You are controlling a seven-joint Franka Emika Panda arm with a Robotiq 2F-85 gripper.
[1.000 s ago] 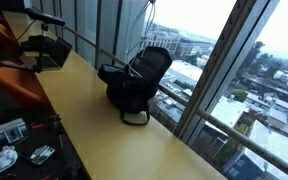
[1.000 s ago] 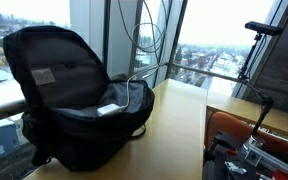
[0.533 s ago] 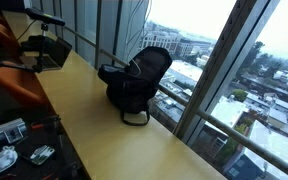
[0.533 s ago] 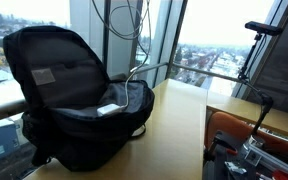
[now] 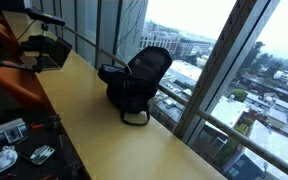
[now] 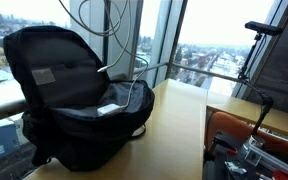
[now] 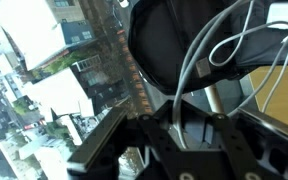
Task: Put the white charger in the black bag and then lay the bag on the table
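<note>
One soft black fabric backpack (image 6: pixel 74 125) is standing upright on the long tan wooden table (image 6: pixel 174 135), its mouth gaping upward. One white charger (image 7: pixel 281 12) is lying at that mouth, and its thin cable is looping up to the claw (image 7: pixel 179 120), which is pinching together on it. One grey label (image 6: pixel 46 75) inside is showing no legible writing.

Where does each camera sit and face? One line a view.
Exterior: high above the table, looking down across it at the bag; no robot shows.
Exterior: low beside the open bag, facing the windows; charger cable hangs in; no robot.
Wrist: looks down past the gripper at bag and cable.
Shared: the bag, in all three.
</note>
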